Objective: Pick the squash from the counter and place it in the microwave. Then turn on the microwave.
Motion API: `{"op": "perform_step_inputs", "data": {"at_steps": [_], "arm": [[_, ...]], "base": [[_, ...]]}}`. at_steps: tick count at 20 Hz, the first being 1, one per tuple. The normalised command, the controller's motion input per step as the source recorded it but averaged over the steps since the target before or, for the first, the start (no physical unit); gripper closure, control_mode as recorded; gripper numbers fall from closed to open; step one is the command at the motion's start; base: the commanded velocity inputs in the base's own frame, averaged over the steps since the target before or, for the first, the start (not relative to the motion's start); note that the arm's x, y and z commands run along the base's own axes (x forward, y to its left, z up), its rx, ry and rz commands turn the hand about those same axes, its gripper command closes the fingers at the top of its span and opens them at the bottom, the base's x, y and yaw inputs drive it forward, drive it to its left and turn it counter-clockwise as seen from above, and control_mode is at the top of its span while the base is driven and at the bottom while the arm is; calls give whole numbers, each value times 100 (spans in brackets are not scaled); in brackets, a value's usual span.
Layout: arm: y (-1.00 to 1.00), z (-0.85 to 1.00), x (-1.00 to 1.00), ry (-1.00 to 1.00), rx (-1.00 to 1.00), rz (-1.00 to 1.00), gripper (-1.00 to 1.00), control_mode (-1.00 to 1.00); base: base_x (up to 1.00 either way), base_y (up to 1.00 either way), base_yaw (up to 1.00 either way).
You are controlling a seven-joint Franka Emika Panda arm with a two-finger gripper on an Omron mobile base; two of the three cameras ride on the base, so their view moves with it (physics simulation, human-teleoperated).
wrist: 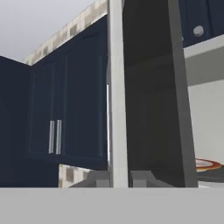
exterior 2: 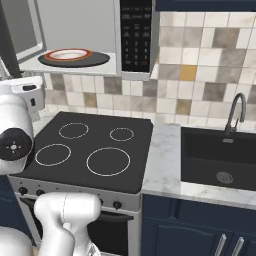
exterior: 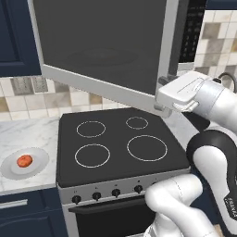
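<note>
While the fingers [wrist: 119, 178] are pinching shut on the microwave [exterior 2: 85, 35] door [exterior: 99, 44] edge between them, any slip risks it swinging back.

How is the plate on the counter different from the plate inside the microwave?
The plate on the counter is plain white; the plate in the microwave has an orange-red rim. The counter plate carries the squash; the microwave plate carries nothing. The counter plate rests on white marble; the microwave plate rests on a dark round tray, higher up. Both are round and lie flat.
</note>
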Motion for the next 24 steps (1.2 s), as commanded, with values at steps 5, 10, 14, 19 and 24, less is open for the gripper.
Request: {"op": "perform_step_inputs", "data": {"at_steps": [5, 10, 14, 19, 24], "arm": [[73, 0, -11, 0, -4, 4, 100, -100], [66, 0, -8, 3, -2, 4, 100, -100], [58, 0, -5, 4, 0, 5, 100, -100], [61, 0, 0, 6, -1, 5, 100, -100], [62, 0, 0, 6, -1, 5, 100, -100]], "base": [[0, 0, 0], [0, 0, 0], [0, 0, 0], [0, 0, 0], [0, 0, 0]]}}
